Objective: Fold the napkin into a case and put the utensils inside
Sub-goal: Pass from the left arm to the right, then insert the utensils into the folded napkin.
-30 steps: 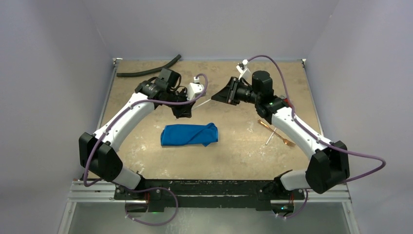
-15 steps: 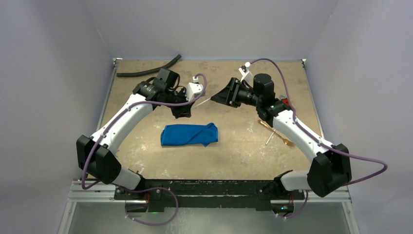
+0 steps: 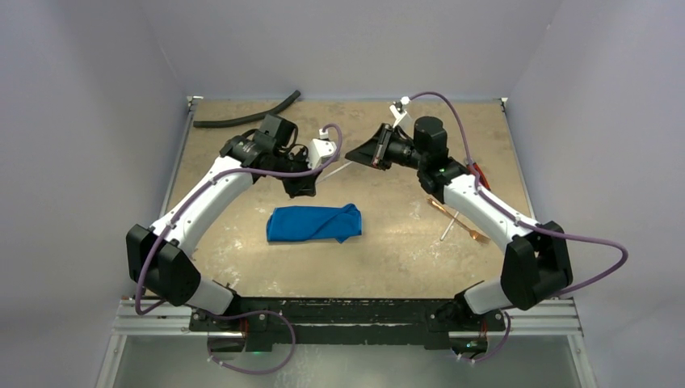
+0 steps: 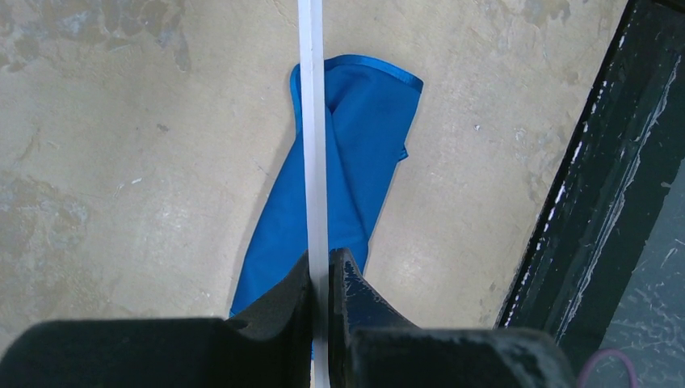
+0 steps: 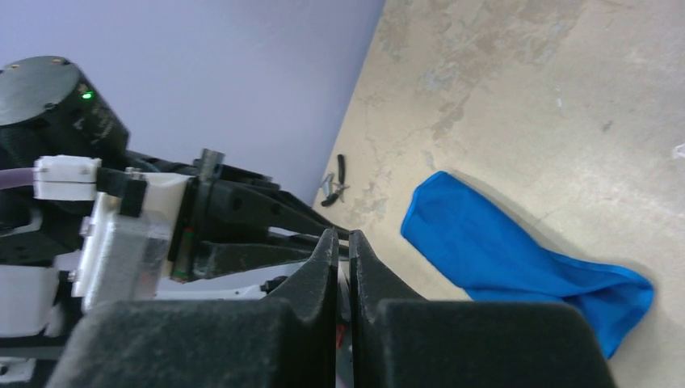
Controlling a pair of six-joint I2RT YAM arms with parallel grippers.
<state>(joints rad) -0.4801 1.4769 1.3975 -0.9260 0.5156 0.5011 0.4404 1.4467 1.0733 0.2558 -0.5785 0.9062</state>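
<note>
The blue napkin lies folded into an oblong case in the middle of the table; it also shows in the left wrist view and the right wrist view. My left gripper hovers just behind it, shut on a slim silver utensil that points up-right; the left wrist view shows the utensil between the closed fingers, above the cloth. My right gripper is shut, raised just beyond the utensil's far tip; I see nothing held in it. Other copper and silver utensils lie at the right.
A black curved hose lies at the back left. A red-handled tool peeks out behind my right arm. The table's black front rail runs close to the napkin in the left wrist view.
My right gripper has lifted and drawn back a little from the utensil's tip. My left gripper keeps its hold and has hardly moved. The napkin has not moved.
</note>
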